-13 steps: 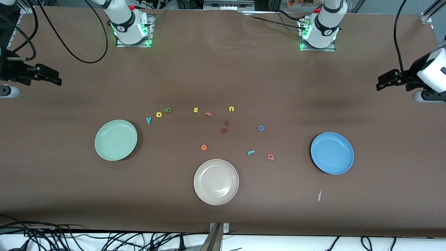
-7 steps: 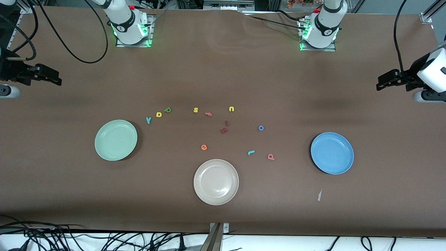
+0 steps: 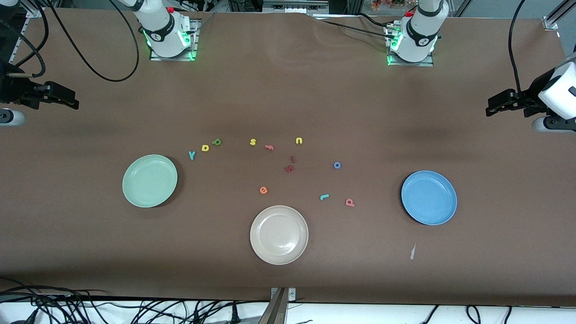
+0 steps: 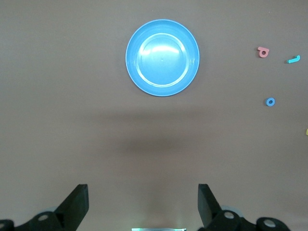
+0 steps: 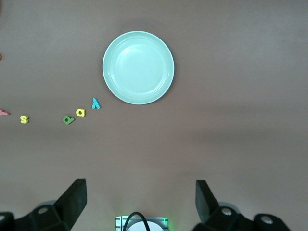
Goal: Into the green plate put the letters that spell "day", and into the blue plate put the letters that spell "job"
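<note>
My left claw (image 4: 142,204) hung high over its end of the counter (image 3: 288,90), fingers apart, holding nothing. The blue plate (image 4: 162,57) lay ahead of it, empty. The blue o (image 4: 270,101), pink b (image 4: 263,51) and teal j (image 4: 293,59) sat on the counter, off toward the middle, well apart from that claw. My right claw (image 5: 140,202) hung high over its own end, fingers apart, empty too. The green plate (image 5: 138,67) lay ahead of it, empty. The teal y (image 5: 96,103), yellow a (image 5: 81,112) and green d (image 5: 68,120) sat in a row just beside that plate.
</note>
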You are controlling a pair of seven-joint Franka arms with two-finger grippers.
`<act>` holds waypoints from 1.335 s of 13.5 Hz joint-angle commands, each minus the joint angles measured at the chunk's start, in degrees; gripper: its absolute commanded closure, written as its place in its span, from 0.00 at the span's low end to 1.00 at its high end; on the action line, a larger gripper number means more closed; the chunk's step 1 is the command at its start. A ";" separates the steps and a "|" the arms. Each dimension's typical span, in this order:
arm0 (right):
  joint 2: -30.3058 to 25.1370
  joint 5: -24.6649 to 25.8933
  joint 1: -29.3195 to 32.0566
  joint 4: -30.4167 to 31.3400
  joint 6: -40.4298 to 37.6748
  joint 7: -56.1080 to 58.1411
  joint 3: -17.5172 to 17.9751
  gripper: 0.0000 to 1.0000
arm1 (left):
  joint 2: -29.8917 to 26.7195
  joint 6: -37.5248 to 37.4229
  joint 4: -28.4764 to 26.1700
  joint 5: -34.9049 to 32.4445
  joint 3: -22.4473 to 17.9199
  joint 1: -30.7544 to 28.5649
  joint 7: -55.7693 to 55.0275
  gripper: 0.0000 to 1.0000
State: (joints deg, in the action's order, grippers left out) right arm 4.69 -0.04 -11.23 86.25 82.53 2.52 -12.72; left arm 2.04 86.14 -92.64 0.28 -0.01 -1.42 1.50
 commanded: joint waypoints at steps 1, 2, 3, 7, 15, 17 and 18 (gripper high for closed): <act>-0.30 -0.84 0.24 -1.00 -1.41 -0.06 0.33 0.00 | 1.39 -1.76 1.93 -0.55 0.10 0.80 0.79 0.00; -0.30 -0.84 0.24 -1.00 -1.41 -0.06 0.42 0.00 | 1.39 -1.76 1.93 -0.55 0.02 0.89 0.79 0.00; -0.30 -0.84 0.24 -1.00 -1.41 -0.06 0.42 0.00 | 1.65 -1.76 1.93 -0.55 0.10 0.89 0.88 0.00; 0.05 -0.67 -0.20 -0.91 -1.32 -0.33 0.51 0.00 | 2.71 -1.67 2.20 -0.98 0.28 1.77 0.88 0.00; 1.10 -0.93 -0.38 -0.91 -0.70 -0.77 0.59 0.00 | 4.38 -1.76 4.13 -0.72 1.33 3.34 0.79 0.00; 1.63 -0.93 -0.29 -0.91 -0.53 -0.77 0.59 0.00 | 4.90 -1.50 4.22 -1.25 1.60 5.81 0.87 0.00; 1.81 -0.93 -0.29 -0.91 -0.53 -0.77 0.59 0.00 | 6.38 -1.06 4.30 -0.47 1.77 5.90 0.62 0.00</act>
State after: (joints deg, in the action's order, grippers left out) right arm 5.81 -0.13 -11.50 86.24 82.41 2.34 -12.13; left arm 5.97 85.75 -90.41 0.29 1.70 3.31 1.53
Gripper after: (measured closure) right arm 0.000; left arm 0.000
